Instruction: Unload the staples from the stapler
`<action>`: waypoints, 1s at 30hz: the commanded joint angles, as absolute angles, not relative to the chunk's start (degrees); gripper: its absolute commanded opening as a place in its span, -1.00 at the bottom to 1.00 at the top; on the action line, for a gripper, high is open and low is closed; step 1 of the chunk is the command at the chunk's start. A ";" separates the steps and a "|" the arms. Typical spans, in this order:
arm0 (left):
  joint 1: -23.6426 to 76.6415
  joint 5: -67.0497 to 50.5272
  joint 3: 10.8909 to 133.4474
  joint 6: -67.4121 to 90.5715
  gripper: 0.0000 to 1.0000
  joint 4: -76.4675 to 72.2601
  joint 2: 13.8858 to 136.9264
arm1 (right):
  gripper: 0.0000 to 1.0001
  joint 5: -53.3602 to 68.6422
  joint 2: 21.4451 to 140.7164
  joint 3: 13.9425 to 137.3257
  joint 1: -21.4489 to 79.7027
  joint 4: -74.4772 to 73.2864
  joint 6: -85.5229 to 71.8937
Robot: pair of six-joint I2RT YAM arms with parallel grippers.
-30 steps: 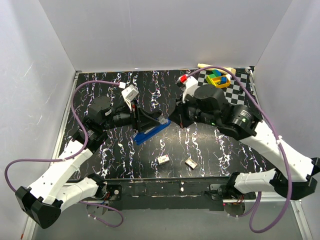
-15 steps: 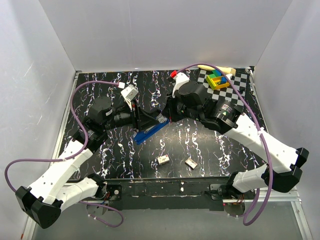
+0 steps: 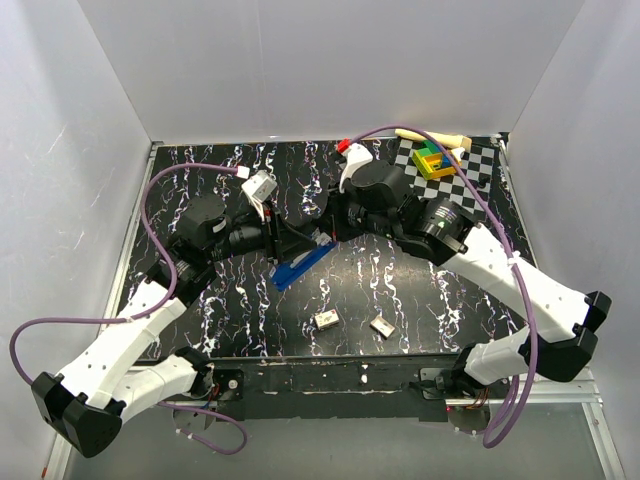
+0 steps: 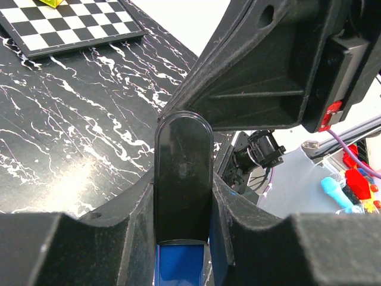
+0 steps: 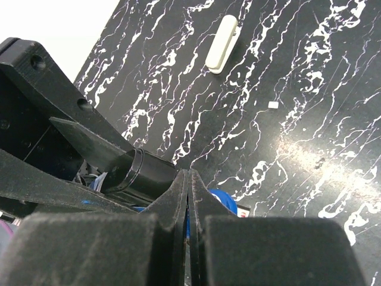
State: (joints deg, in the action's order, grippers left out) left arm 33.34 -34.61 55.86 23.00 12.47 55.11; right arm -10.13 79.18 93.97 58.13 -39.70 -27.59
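the stapler point(image 3: 302, 262) is held in the air well above the middle of the black, white-veined worktop point(image 3: 200, 170), its blue body angled with one end toward the near edge and the other raised toward the two arms. the left gripper point(image 3: 285, 240) comes in from the left edge side and is clamped on it: in the left wrist view its fingers point(image 4: 128, 214) press against both sides of a dark rounded part of the stapler, with blue showing just below. the right gripper point(image 3: 328, 228) reaches in from the right and meets the stapler's upper end; in the right wrist view its fingers point(image 5: 161, 205) are drawn together with only a thin slit between them, and whether anything thin is pinched there cannot be told. two small boxes point(image 3: 326, 319) lie apart from the stapler, nearer the near edge. a colourful block toy point(image 3: 432, 160) rests on a checkered board point(image 3: 475, 170) at the far right corner.
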 commanded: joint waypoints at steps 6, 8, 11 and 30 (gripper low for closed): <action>33.57 -31.12 56.87 24.08 -1.00 8.97 52.30 | -0.97 -5.45 76.64 87.20 58.62 -33.57 -32.17; 33.57 -30.15 56.69 24.34 -1.00 8.53 51.95 | -0.97 -5.71 75.85 85.09 58.45 -33.23 -32.69; 33.57 -29.18 56.60 24.96 -1.00 7.74 52.29 | -0.97 -6.06 74.62 81.49 58.54 -31.91 -33.66; 33.57 -18.99 56.25 30.50 -1.00 2.90 58.00 | -0.97 -4.83 74.70 67.68 58.54 -16.27 -36.39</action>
State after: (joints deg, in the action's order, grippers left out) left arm 33.69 -24.49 54.08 29.04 10.17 57.54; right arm -6.79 74.83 69.84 58.06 -21.28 -35.42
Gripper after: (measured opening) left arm 0.305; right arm 0.020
